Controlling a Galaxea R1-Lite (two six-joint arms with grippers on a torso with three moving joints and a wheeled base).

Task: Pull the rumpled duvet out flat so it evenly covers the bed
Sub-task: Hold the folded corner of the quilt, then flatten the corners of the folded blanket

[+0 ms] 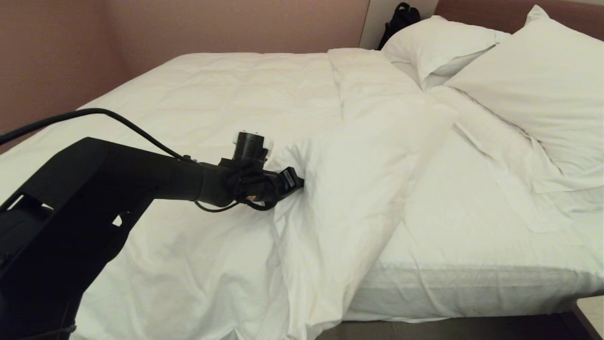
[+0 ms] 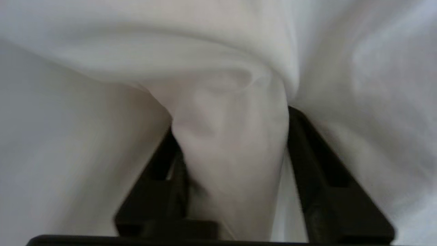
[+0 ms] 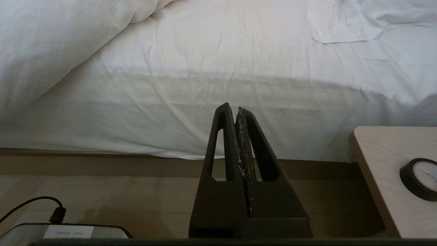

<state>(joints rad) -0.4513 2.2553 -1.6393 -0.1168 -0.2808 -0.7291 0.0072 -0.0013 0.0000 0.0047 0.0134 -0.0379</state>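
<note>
**Left gripper pinching a fold of the duvet, right arm parked by the bed**

Head view: I saw the duvet [image 1: 245, 108] covering the bed [image 1: 472, 293] from about nine o'clock to the centre, with its turned-back edge running from twelve o'clock down to six. Toward three o'clock the flat sheet [image 1: 462, 217] lay bare, the open stretch beside the fold. Two pillows [image 1: 533, 80] sat at one to two o'clock, the nearer one cut off by the frame. My left gripper [image 1: 296, 180] reached in from eight o'clock and met the folded edge near the centre; its tips were buried in cloth. A dark bag [image 1: 398, 21] stood behind the pillows at twelve, mostly hidden.

Left wrist view: the fingers [image 2: 307, 164] stood either side of a thick ridge of duvet [image 2: 232, 147], pinching it. White cloth filled everything else, blurred, so I could not make out the bed's edges.

Right wrist view: the right gripper [image 3: 236, 111] hung low beside the mattress side [image 3: 218, 112], fingers pressed together on nothing. The duvet [image 3: 58, 44] bulged at ten o'clock. A pale table [image 3: 382, 164] with a tape roll [image 3: 420, 177] sat at four o'clock, cut off; a cabled device [image 3: 82, 232] showed at seven.
</note>
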